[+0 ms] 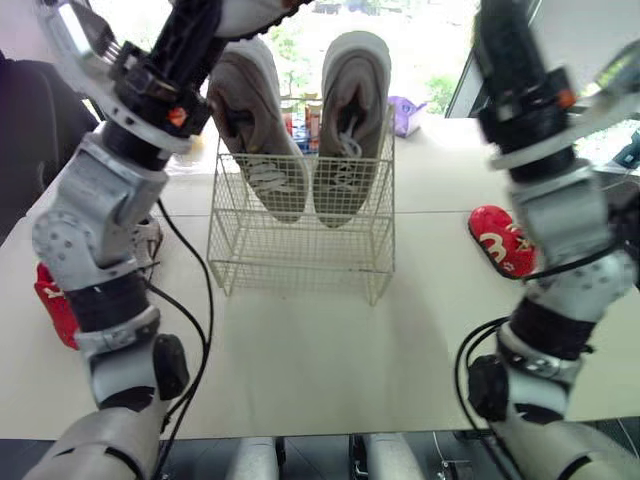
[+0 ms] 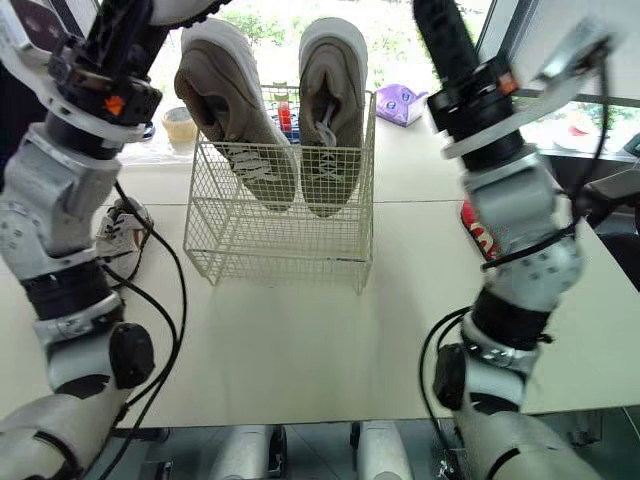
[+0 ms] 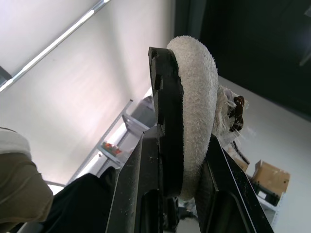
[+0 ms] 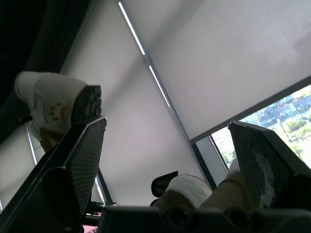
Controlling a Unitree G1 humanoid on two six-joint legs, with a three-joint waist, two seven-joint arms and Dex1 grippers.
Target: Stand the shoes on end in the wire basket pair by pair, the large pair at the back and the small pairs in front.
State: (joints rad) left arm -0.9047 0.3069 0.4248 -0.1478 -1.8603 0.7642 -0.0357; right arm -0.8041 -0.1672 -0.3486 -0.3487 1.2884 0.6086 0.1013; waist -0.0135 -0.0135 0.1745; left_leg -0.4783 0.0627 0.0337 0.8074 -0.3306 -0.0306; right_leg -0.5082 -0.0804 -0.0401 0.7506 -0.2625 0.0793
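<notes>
One white wire basket (image 1: 300, 255) of square mesh stands on the smooth cream table (image 1: 330, 340). Two large grey sneakers, the left sneaker (image 1: 255, 130) and the right sneaker (image 1: 350, 120), stand on end side by side at its back. Two red shoes lie on the table: the right red shoe (image 1: 503, 240) and the left red shoe (image 1: 55, 305). One small white shoe (image 2: 118, 232) lies left of the basket. The left gripper (image 3: 180, 155) clamps one fleecy white shoe (image 3: 194, 97) with a black sole. The right gripper (image 4: 172, 145) is spread wide and empty.

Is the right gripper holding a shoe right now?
No, the right gripper is wide open, with nothing held in it.
</notes>
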